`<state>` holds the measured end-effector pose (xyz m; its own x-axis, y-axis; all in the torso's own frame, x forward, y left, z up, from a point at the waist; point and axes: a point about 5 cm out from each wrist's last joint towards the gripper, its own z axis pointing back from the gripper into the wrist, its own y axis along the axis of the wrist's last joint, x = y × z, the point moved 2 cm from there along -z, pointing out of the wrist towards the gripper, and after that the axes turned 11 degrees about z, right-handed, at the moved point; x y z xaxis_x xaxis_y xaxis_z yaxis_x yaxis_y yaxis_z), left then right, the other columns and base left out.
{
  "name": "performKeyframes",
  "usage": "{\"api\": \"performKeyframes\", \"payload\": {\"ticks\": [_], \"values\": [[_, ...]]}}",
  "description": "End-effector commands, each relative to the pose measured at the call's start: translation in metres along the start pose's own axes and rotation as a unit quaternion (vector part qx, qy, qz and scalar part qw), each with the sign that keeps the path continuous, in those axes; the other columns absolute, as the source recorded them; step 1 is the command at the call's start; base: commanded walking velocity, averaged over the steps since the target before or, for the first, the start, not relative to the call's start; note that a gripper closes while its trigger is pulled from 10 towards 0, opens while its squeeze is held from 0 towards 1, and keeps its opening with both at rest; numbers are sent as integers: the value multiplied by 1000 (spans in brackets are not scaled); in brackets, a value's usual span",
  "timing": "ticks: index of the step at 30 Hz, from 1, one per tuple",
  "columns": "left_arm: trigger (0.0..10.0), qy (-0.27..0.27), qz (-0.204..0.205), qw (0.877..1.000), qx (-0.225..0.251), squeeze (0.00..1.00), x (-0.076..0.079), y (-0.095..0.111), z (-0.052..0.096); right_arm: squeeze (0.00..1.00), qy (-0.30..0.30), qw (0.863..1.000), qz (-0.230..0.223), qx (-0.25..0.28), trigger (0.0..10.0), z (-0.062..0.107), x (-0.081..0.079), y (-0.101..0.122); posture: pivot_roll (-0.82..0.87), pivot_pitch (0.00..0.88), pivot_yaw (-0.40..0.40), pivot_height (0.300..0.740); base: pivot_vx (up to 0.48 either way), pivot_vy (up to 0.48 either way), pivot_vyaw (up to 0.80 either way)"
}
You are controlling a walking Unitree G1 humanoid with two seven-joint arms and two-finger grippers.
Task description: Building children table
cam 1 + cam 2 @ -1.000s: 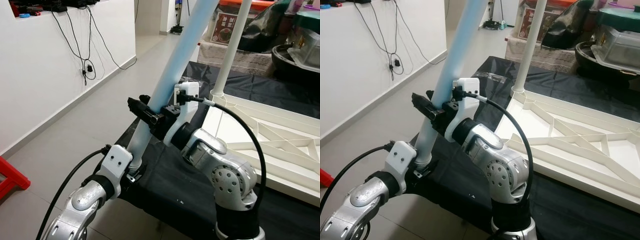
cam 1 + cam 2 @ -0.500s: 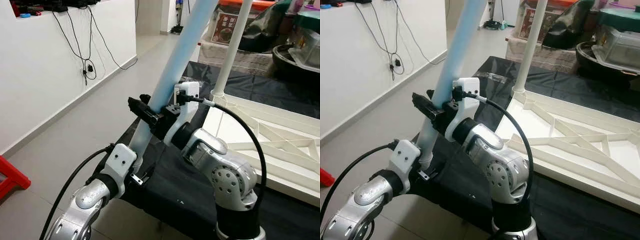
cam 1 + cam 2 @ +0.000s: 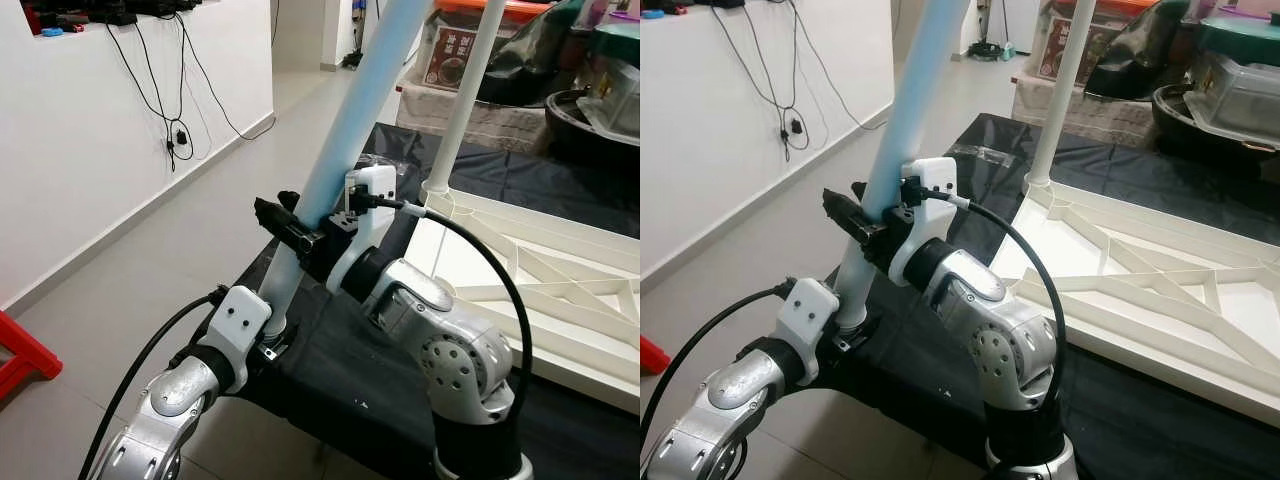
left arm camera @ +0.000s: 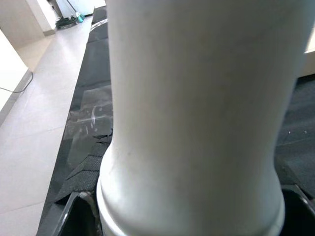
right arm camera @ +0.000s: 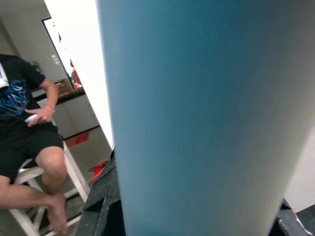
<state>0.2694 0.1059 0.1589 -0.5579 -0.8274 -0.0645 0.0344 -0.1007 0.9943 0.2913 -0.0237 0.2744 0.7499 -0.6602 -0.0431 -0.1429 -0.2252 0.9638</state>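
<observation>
Table leg point(image 3: 345, 125), pale blue, slants up over the black mat's point(image 3: 350, 370) edge. Right gripper point(image 3: 300, 232) clamps it mid-shaft; left gripper point(image 3: 268, 335) grips its white lower end (probably steadying it). Upturned tabletop point(image 3: 1160, 290) lies beside, one leg point(image 3: 462, 90) fitted.

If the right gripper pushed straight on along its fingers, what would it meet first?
Nothing new: the right gripper already straddles the light blue table leg. Beyond the fingertips the line seems to head over bare floor toward the white wall; depth unclear.
</observation>
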Motion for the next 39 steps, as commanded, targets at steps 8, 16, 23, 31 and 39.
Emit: {"api": "performKeyframes", "payload": {"ticks": [8, 16, 23, 31, 39], "values": [[10000, -39, 55, 997, -23, 0, 11, -11, 15, 0, 27, 999, 19, -19, 10000, 5, 7, -13, 104, 39, -43, 740, 0, 0, 0], [10000, -85, 100, 990, -55, 0, 14, -22, 38, 0, 147, 989, -15, -30, 10000, 18, -3, -18, 110, 43, -48, 740, 0, 0, 0], [10000, -165, 155, 970, -91, 0, 37, -31, 58, 0, 236, 970, -18, -53, 10000, 31, -12, -23, 111, 48, -49, 740, 0, 0, 0], [10000, -191, 173, 960, -108, 0, 44, -32, 67, 0, 280, 957, -26, -74, 10000, 37, -17, -26, 111, 54, -49, 740, 0, 0, 0], [10000, -198, 182, 956, -117, 0, 46, -34, 70, 0, 299, 950, -36, -82, 4078, 41, -20, -28, 108, 57, -49, 740, 0, 0, 0]]}}
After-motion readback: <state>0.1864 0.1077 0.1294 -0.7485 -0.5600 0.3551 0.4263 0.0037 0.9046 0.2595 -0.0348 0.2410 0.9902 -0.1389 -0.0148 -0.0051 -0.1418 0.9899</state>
